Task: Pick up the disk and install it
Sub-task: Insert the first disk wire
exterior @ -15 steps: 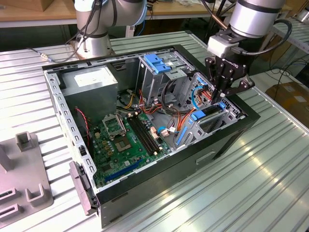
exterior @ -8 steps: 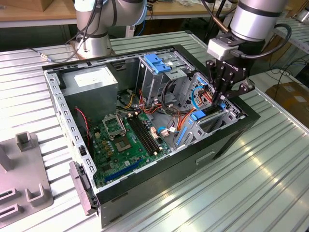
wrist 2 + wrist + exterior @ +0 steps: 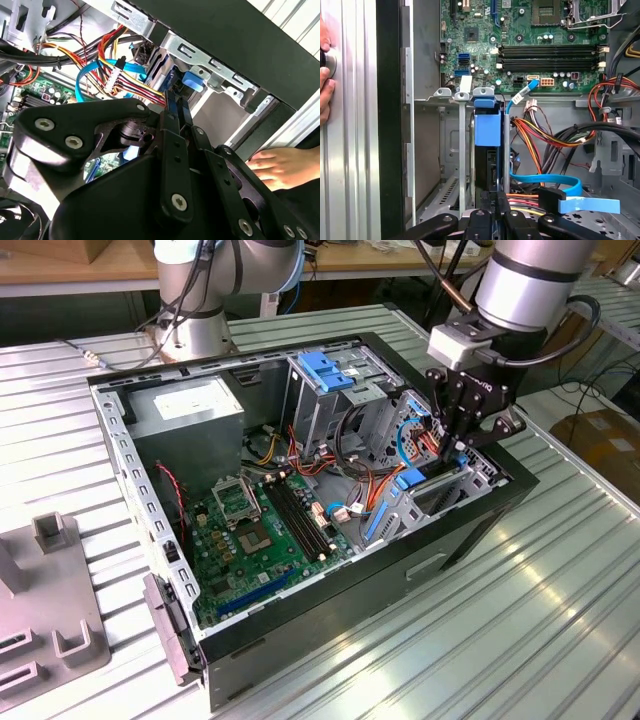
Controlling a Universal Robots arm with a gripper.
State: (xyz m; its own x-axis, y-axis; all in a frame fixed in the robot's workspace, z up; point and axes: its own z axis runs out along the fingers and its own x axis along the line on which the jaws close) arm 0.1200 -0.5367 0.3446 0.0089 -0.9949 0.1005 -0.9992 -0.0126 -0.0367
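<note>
Fingers of my pincer [image 3: 492, 212] were clamped on the disk [image 3: 486, 150]. It stood upright in the case's [image 3: 480, 530] bay.

Ribbed shiny metal table [image 3: 560, 590]; matt black gripper [image 3: 462, 445]; blue-plastic-railed disk [image 3: 487, 131].

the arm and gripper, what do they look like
The arm is silver-grey metal tubing with a black cable looped beside it and a light grey block at the wrist. The gripper is matte black, built of flat linkage bars joined by silver screws, clearest in the second wrist view.
</note>
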